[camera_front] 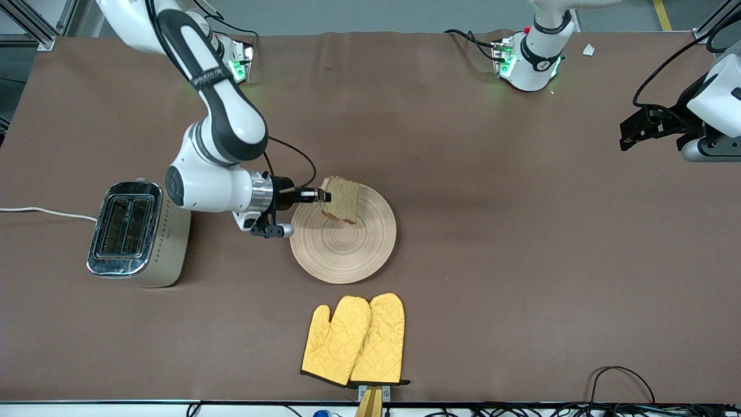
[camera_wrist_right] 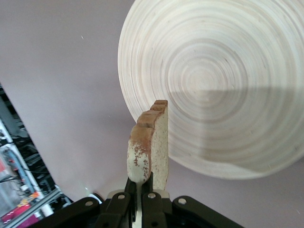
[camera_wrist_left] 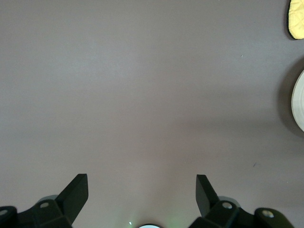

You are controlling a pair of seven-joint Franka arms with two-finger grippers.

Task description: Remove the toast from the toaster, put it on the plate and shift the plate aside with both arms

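No lettering on the arms, toaster (camera_front: 139,231) or anything else can be read.

Speckled tan toast (camera_front: 341,200) on edge, pinched above the round beige wooden plate's (camera_front: 347,255) rim.

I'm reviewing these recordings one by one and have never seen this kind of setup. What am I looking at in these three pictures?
Two white robot arms stand at a brown table. The large picture looks down from across the table; the other two come from cameras on each arm's wrist. On the table are a toaster, a round wooden plate and yellow oven mitts, which lie nearer the front camera than the plate. The right gripper is shut on a slice of toast, held on edge over the plate's rim. The left gripper is open and waits over bare table toward the left arm's end.
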